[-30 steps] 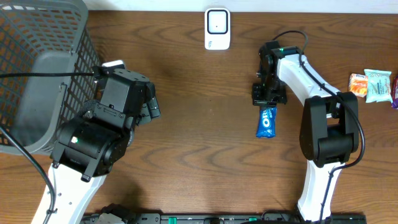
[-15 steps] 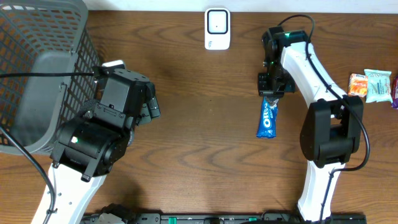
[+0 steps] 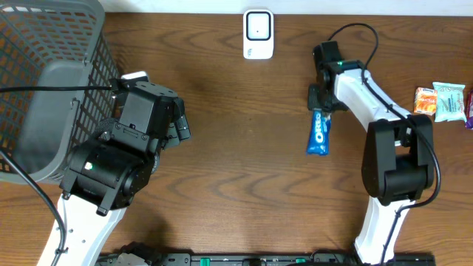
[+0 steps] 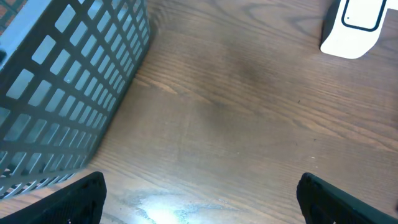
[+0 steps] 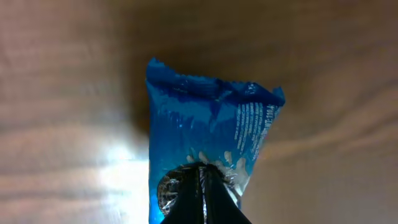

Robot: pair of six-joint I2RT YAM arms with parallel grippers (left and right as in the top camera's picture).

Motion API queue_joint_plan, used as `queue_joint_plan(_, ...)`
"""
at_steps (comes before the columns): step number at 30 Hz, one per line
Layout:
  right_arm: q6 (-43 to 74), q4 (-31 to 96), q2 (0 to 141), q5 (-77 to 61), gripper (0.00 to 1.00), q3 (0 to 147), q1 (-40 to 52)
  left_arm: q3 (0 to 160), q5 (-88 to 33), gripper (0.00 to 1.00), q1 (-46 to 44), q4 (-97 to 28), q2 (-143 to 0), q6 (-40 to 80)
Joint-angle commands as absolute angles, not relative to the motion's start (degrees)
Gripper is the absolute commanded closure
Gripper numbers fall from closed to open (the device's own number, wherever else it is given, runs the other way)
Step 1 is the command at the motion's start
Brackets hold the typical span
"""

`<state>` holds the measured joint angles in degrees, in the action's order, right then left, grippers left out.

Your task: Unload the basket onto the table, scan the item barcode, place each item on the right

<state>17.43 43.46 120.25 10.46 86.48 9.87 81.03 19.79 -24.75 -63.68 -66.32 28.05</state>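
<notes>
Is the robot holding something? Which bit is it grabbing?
No. The right gripper only presses on the blue cookie packet with its shut fingertips. The left gripper is open and holds nothing.

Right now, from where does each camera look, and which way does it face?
Overhead: above the table, facing straight down; shows basket, scanner, pack, left arm, right arm.
Left wrist: well above the table, facing basket and scanner; left end effector open, fingertips in the bottom corners.
Right wrist: close above the pack, facing the table; right end effector shut, pressing on the pack.
Shared: overhead and left wrist both show basket and scanner.
</notes>
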Motion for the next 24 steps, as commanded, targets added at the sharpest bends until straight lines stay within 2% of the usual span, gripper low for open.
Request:
queue_joint_plan(1, 17.72, 39.53, 122.48, 9.41, 0.97, 83.99, 9.45, 81.34, 20.38, 0.02, -24.40, -63.83, -66.35, 27.46)
queue_joint_plan(4, 14.48, 35.77, 122.48, 5.06, 0.89, 86.00, 9.45, 81.34, 20.38, 0.02, -24.40, -63.83, -66.35, 27.46)
queue_joint_plan(7, 14.50, 38.68, 122.48, 5.04, 0.90, 90.61, 9.63, 81.34, 20.38, 0.02, -24.40, -63.83, -66.35, 27.46)
queue_joint_plan(10, 14.55, 50.83, 122.48, 3.66, 0.99, 99.37, 9.41, 81.34, 20.38, 0.02, -24.40, -63.86, -66.35, 27.46)
queue_joint_plan(14, 14.50, 65.54, 122.48, 0.99, 0.99, 104.57, 9.63, 81.34, 20.38, 0.02, -24.40, -63.83, -66.35, 27.46)
queue_joint_plan(18, 14.52, 75.44, 122.48, 0.93, 0.99, 103.50, 9.96, 81.34, 20.38, 0.02, -24.40, -63.86, -66.35, 27.46)
queue_joint_plan(21, 14.52, 76.60, 122.48, 0.95, 0.99, 100.44, 10.39, 81.34, 20.38, 0.02, -24.40, -63.83, -66.35, 27.46)
queue_joint_plan(24, 14.55, 70.81, 122.48, 0.95, 0.99, 94.72, 10.98, 81.34, 20.38, 0.02, -24.40, -63.83, -66.35, 27.46)
